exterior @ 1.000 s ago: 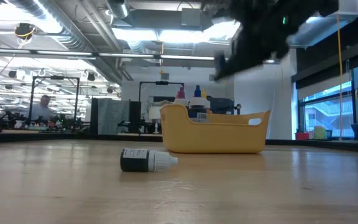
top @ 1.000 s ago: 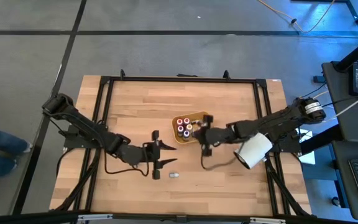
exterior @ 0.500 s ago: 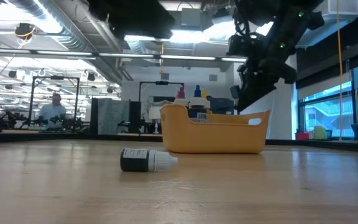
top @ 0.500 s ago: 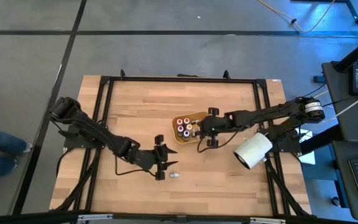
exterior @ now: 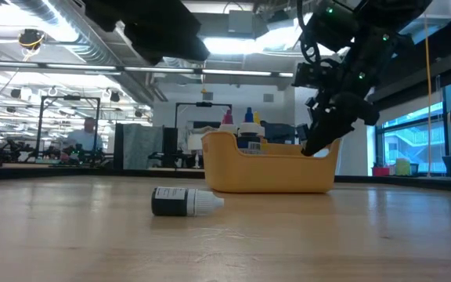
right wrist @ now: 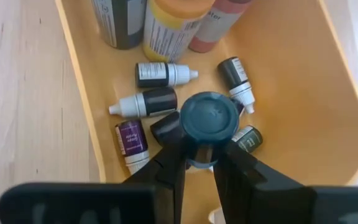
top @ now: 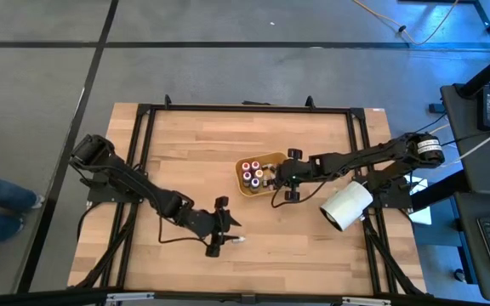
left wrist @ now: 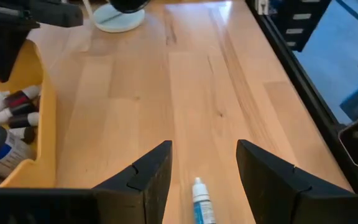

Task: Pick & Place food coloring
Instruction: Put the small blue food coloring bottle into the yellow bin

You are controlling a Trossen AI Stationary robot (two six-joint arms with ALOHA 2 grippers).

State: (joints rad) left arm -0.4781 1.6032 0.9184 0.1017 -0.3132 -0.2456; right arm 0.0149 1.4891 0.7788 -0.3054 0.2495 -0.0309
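One small food coloring bottle (top: 238, 240) (exterior: 186, 202) lies on its side on the wood table, dark body, white cap. My left gripper (top: 225, 229) (left wrist: 204, 149) hangs open above it, one finger on each side of the bottle (left wrist: 201, 202), touching nothing. My right gripper (top: 277, 180) (exterior: 313, 149) is shut on a small upside-down bottle (right wrist: 209, 118) over the orange tray (top: 266, 155). Several small bottles (right wrist: 157, 74) lie on the tray's floor. My right gripper pinches the small bottle between its two fingers just under the round dark base (right wrist: 199, 163). The fingers slant down from the table's right side. The bottle is lifted clear, cap down, above the bottles on the tray's floor.
Five bigger bottles (right wrist: 166, 25) stand at one end of the tray. A big white cylinder (top: 345, 204) lies at the table's right, under my right arm. Bare wood lies around the loose bottle and toward the near edge.
My left gripper has come down toward the loose bottle and tipped its fingers further downward, staying open. My right gripper, closed on its bottle throughout, has swung toward the far edge and sunk over the tray's right end.
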